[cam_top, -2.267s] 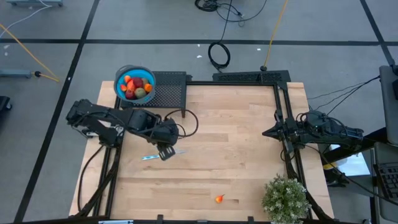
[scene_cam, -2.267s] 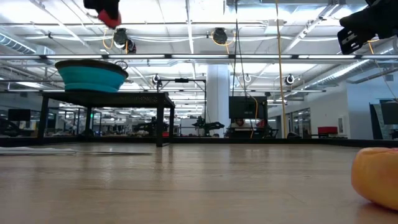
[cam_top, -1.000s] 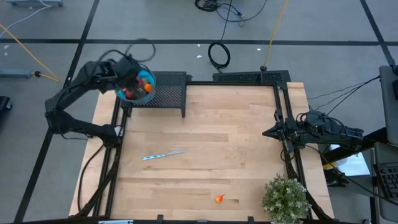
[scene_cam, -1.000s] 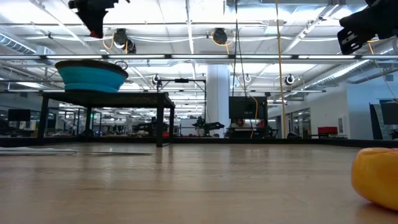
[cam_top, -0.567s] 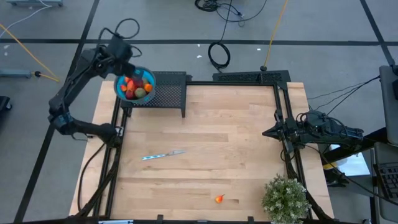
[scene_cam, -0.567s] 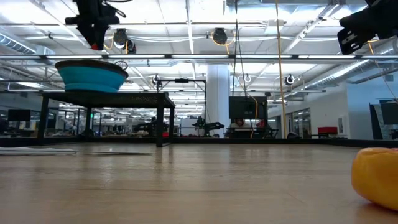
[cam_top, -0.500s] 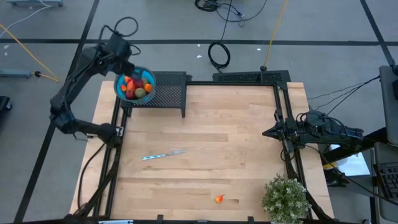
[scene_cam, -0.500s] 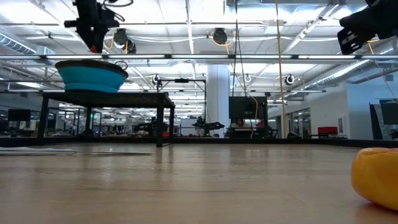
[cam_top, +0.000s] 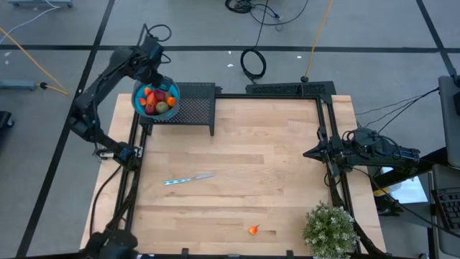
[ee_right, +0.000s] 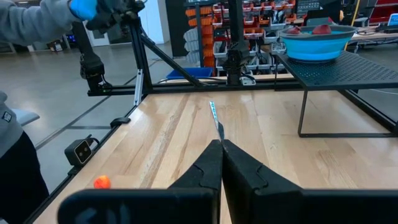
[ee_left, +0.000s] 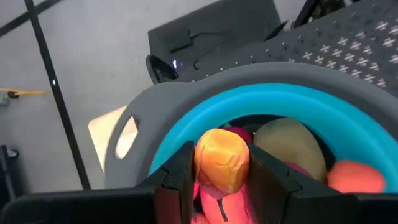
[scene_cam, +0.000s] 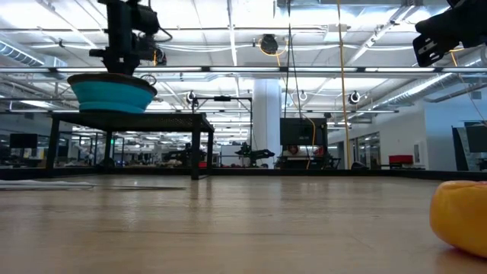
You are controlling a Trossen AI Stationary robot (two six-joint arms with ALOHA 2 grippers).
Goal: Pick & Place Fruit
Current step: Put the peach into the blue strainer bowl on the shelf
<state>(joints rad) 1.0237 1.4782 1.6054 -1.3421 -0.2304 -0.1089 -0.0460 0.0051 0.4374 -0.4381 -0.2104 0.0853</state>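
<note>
Left hand (ee_left: 221,186) over the blue bowl (cam_top: 138,93) on the rack at the surface's far left corner, clamped on a small orange fruit (ee_left: 222,159). Looks light, smooth, slightly soft; gentle mid-body grip best. Right hand (ee_right: 222,163) pinched closed, empty, parked at right edge.

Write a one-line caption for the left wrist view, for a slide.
Left pincer holds a small orange fruit over the blue bowl of fruit.
</note>
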